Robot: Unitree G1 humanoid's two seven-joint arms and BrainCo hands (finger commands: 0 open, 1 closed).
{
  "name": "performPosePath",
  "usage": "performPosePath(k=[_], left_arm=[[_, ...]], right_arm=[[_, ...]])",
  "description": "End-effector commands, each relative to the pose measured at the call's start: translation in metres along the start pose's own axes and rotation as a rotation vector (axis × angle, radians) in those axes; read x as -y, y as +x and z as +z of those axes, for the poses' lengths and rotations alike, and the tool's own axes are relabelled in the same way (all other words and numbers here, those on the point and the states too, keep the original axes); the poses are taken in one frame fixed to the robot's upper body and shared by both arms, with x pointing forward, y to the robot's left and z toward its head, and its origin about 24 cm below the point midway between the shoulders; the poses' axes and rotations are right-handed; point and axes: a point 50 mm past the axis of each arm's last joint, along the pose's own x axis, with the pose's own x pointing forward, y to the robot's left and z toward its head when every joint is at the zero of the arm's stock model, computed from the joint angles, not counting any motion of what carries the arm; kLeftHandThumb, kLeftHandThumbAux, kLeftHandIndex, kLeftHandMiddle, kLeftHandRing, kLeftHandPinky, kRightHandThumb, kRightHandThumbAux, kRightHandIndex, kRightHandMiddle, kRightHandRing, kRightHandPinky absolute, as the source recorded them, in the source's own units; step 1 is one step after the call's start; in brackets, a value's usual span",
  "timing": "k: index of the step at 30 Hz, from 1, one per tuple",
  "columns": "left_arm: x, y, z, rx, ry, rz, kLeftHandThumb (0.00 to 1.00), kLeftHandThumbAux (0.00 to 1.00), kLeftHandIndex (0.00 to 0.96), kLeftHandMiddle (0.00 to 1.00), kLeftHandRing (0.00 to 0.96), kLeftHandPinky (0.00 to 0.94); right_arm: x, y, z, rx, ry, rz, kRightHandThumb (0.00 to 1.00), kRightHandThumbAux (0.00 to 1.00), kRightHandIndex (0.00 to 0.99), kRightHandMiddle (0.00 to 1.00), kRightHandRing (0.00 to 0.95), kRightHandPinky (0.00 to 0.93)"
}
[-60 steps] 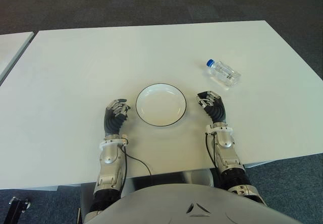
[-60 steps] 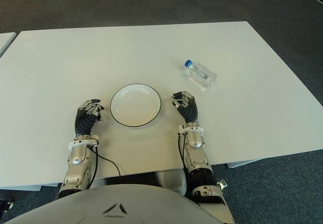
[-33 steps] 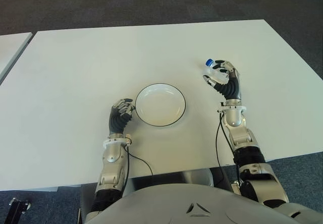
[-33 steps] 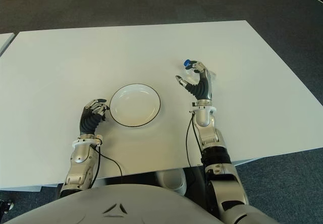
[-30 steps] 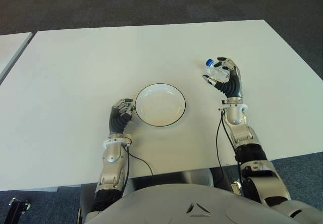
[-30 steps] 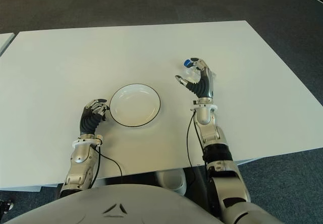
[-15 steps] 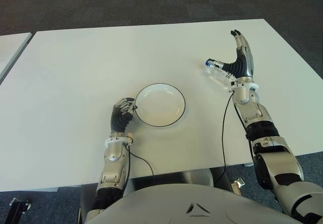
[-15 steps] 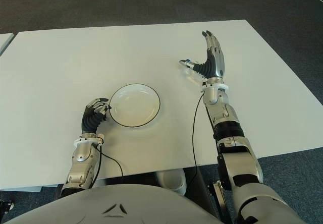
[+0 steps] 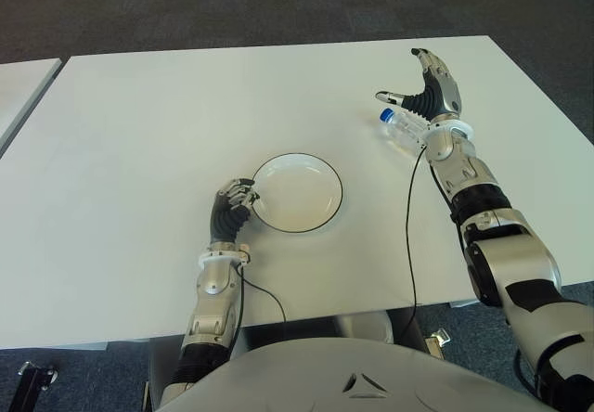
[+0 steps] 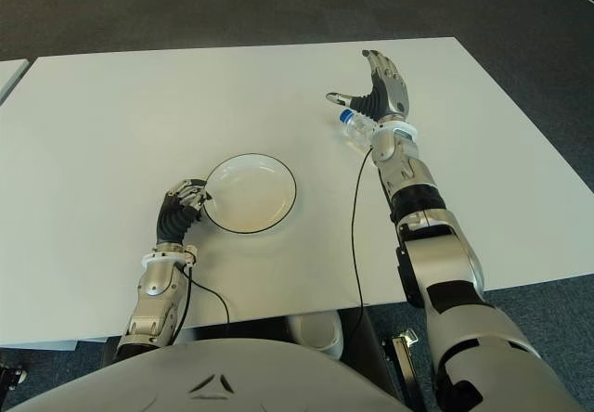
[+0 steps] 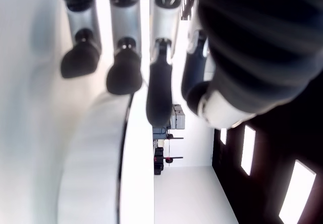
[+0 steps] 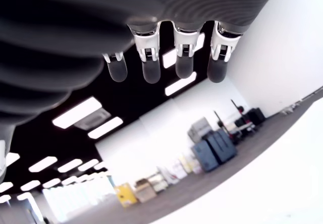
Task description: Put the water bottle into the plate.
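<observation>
- Left eye view: the right hand (image 9: pixel 429 87) has advanced to the water bottle (image 9: pixel 401 130), fingers extended, grasping nothing.
- The bottle lies on the counter (image 9: pixel 139 124), well right of the plate (image 9: pixel 297 192); no grasp yet.
- The left hand (image 9: pixel 232 210), curled and holding nothing, has moved against the plate's left rim.

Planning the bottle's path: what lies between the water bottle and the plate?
Only bare white table lies between the water bottle and the plate, as both eye views show.

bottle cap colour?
Blue. The water bottle is clear plastic, its cap pointing away from the right hand; the left eye view shows it best.
</observation>
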Motion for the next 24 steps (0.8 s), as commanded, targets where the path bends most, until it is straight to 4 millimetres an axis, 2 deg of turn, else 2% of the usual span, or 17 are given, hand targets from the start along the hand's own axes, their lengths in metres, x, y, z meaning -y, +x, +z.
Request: performPosePath(k=[1,9,11,16,20,24], left_arm=[[0.002,-0.002,-0.005,-0.019,0.014,-0.03,0.836,0.678,0.403,0.575,0.775,0.767],[0.002,-0.004,-0.006,-0.035,0.005,-0.027,0.835,0.679,0.399,0.571,0.756,0.733],[0.002,-0.005,-0.006,-0.029,0.006,-0.03,0.835,0.679,0.399,0.572,0.76,0.751],[0.003,-0.006,-0.006,-0.028,0.005,-0.035,0.835,0.679,0.4,0.573,0.76,0.747],[0.003,-0.007,-0.005,-0.024,0.004,-0.045,0.835,0.679,0.4,0.572,0.754,0.74],[0.003,-0.008,-0.004,-0.023,0.001,-0.05,0.835,0.679,0.399,0.572,0.751,0.742]], right_arm=[[-0.008,0.001,-0.009,-0.05,-0.098,0.089,0.485,0.394,0.0,0.0,0.0,0.0],[-0.013,0.003,-0.012,-0.079,-0.169,0.155,0.466,0.341,0.0,0.0,0.0,0.0],[-0.013,0.004,-0.013,-0.084,-0.183,0.172,0.468,0.33,0.0,0.0,0.0,0.0],[-0.017,0.003,-0.014,-0.091,-0.214,0.216,0.472,0.324,0.0,0.0,0.0,0.0],[-0.029,-0.002,-0.016,-0.121,-0.246,0.282,0.471,0.321,0.0,0.0,0.0,0.0],[-0.029,-0.002,-0.016,-0.124,-0.267,0.309,0.464,0.315,0.0,0.0,0.0,0.0]])
